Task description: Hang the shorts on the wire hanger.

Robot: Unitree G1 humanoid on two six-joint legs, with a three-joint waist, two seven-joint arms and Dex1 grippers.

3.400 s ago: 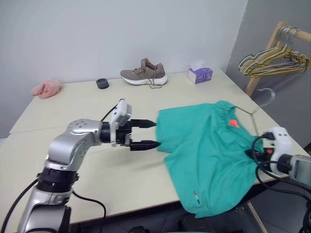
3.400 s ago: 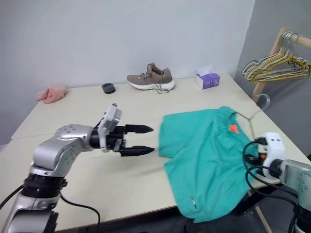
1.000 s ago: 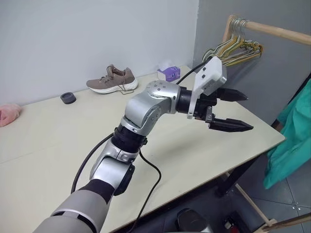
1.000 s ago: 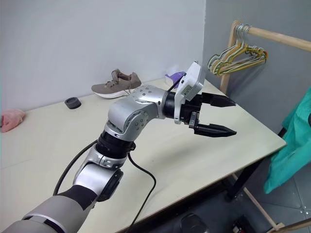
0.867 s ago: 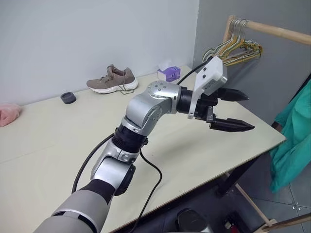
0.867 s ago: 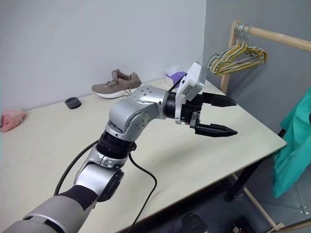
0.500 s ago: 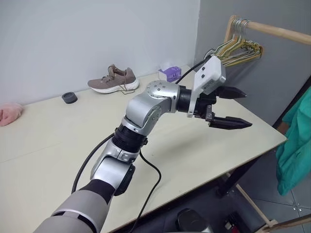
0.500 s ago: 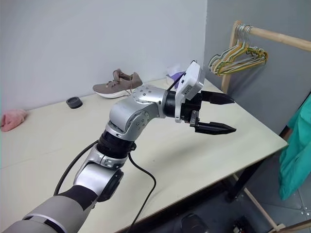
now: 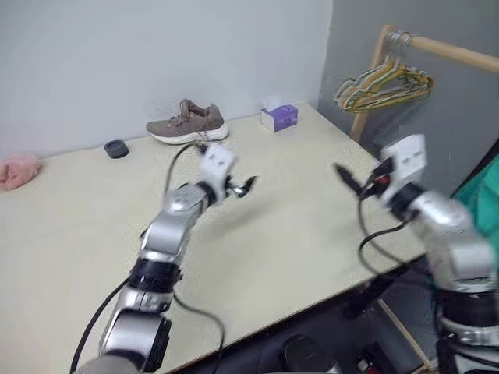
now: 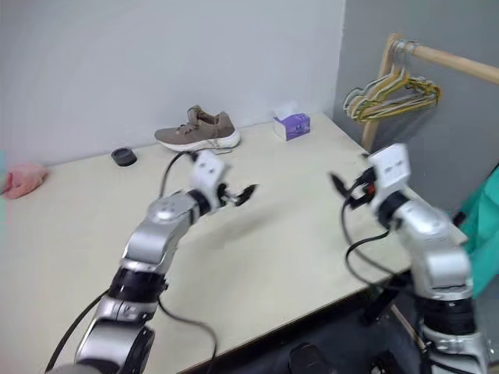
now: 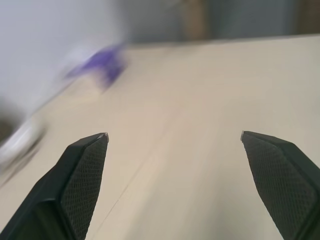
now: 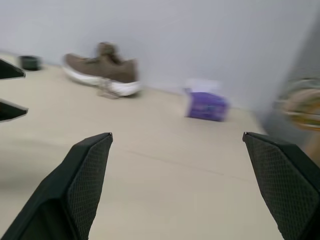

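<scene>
A strip of the teal shorts [image 9: 486, 209] hangs at the far right edge, beyond the table's corner and off the table. The wire hanger is hidden or out of view. My left gripper [image 9: 248, 187] hovers over the middle of the table [image 9: 70, 234], open and empty; its wrist view shows the two fingers [image 11: 82, 165] wide apart over bare tabletop. My right gripper [image 9: 345, 178] is over the table's right side, pointing toward the left one, open with nothing between its fingers [image 12: 90, 165]. Both grippers are well apart from the shorts.
A wooden rack [image 9: 366, 101] with a bundle of coloured hangers [image 9: 383, 78] stands behind the table's right corner. Along the back wall sit a brown shoe [image 9: 187, 125], a purple tissue box [image 9: 279, 118], a black ring [image 9: 115, 148] and a pink cloth [image 9: 15, 170].
My left arm has swung left from the table's right corner to its middle. My right arm has come into view from the right, with its gripper empty. The view has shifted slightly.
</scene>
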